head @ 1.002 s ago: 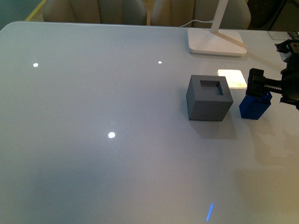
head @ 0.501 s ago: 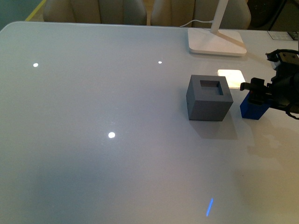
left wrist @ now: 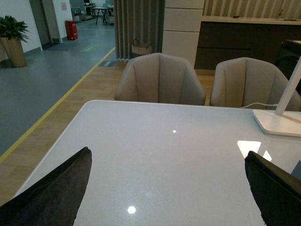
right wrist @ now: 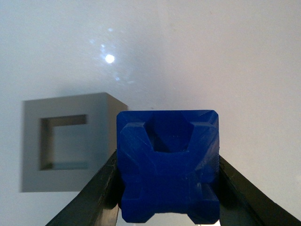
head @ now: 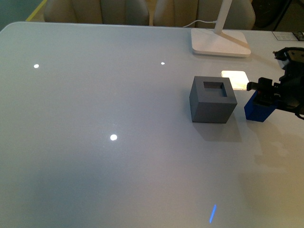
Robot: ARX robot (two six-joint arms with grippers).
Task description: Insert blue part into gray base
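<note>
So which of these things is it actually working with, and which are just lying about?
In the job: blue part, gripped by the right jaws; gray base beside it.
Just lying about: white lamp; two chairs behind the table.

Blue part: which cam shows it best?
Right wrist view: the blue part is large and close, clamped by the right tool, top recess plain. Front view shows it small, partly hidden by that tool. Left wrist view doesn't clearly show it.
</note>
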